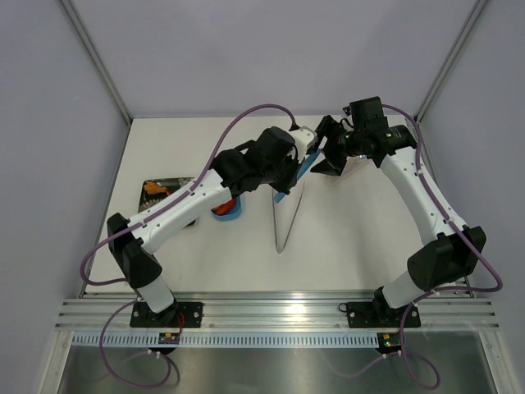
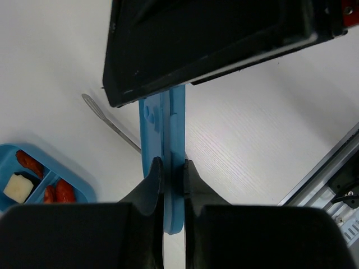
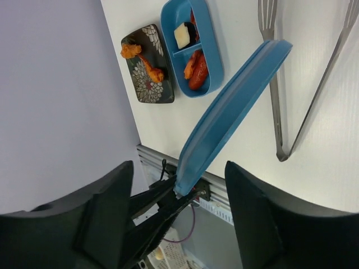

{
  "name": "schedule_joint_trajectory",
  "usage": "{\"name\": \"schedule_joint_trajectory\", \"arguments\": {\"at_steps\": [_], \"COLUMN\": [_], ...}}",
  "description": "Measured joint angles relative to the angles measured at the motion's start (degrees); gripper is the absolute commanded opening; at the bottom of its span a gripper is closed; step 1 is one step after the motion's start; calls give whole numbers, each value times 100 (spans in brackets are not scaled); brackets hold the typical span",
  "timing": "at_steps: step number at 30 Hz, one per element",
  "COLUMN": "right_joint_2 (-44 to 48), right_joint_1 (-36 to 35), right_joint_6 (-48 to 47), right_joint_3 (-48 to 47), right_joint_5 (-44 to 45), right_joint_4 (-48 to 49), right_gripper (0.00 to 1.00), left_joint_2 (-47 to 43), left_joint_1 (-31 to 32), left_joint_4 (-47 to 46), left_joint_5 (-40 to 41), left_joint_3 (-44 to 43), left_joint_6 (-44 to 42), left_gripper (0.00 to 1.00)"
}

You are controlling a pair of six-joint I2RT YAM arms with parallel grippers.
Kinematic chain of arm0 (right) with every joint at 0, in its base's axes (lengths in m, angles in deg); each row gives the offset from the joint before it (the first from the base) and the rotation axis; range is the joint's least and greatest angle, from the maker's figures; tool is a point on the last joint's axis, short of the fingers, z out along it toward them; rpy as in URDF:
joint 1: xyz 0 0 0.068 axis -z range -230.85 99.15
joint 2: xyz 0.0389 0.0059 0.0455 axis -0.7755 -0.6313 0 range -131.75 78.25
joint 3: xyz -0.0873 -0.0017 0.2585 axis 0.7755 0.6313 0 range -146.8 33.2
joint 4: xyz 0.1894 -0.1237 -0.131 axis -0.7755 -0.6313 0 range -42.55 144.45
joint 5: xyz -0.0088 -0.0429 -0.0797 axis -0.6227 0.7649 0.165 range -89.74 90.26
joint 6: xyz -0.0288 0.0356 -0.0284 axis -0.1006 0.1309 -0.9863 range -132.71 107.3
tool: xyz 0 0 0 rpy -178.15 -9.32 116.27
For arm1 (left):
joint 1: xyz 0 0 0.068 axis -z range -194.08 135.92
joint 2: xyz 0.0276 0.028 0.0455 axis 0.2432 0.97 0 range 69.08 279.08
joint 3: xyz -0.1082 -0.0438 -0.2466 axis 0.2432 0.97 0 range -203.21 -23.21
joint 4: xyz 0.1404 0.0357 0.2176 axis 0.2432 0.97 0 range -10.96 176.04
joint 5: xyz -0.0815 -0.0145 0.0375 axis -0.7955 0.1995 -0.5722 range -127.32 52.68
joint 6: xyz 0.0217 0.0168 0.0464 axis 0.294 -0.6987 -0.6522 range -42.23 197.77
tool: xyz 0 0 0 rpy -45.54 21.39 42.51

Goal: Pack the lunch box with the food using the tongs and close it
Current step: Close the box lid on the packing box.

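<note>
The lunch box (image 3: 180, 70) sits open on the table with food (image 3: 196, 70) in both compartments. Beside it, the left gripper (image 2: 171, 174) clamps the lid (image 3: 233, 117) by one edge. The right gripper (image 3: 179, 171) gapes, empty. The tongs (image 3: 274, 112) lie beyond the lid, gripping nothing. Turn the lid flat and square it over the box rim before lowering.

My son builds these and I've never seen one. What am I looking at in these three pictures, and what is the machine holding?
Two robot arms are bolted to a table's near edge. One picture looks down from above; the other two come from cameras on each wrist. The left gripper pinches a flat blue lid by its edge. The right gripper stands open beside it, holding nothing. On the table lie silver tongs, a blue lunch box with food inside, and a dark plate with orange pieces.
</note>
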Motion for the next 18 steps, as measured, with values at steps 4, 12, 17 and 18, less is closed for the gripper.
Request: {"name": "schedule_joint_trajectory", "arguments": {"at_steps": [4, 12, 17, 18], "right_joint_2": [2, 17, 136, 214], "right_joint_1": [-4, -4, -4, -4], "right_joint_6": [-107, -181, -391, -433], "right_joint_3": [-48, -232, -562, -599], "right_joint_5": [48, 256, 931, 1093], "right_joint_4": [-35, -199, -632, -706], "right_gripper": [93, 94, 95, 95], "left_joint_2": [-57, -452, -811, -901], "left_joint_1": [-199, -1086, -1517, -1663], "left_joint_4": [-79, -343, -815, -916], "left_joint_5": [-378, -1379, -2166, -2354], "left_joint_3": [142, 647, 1134, 1274], "left_joint_6": [105, 592, 1054, 1187], "left_gripper": [0, 0, 0, 0]}}
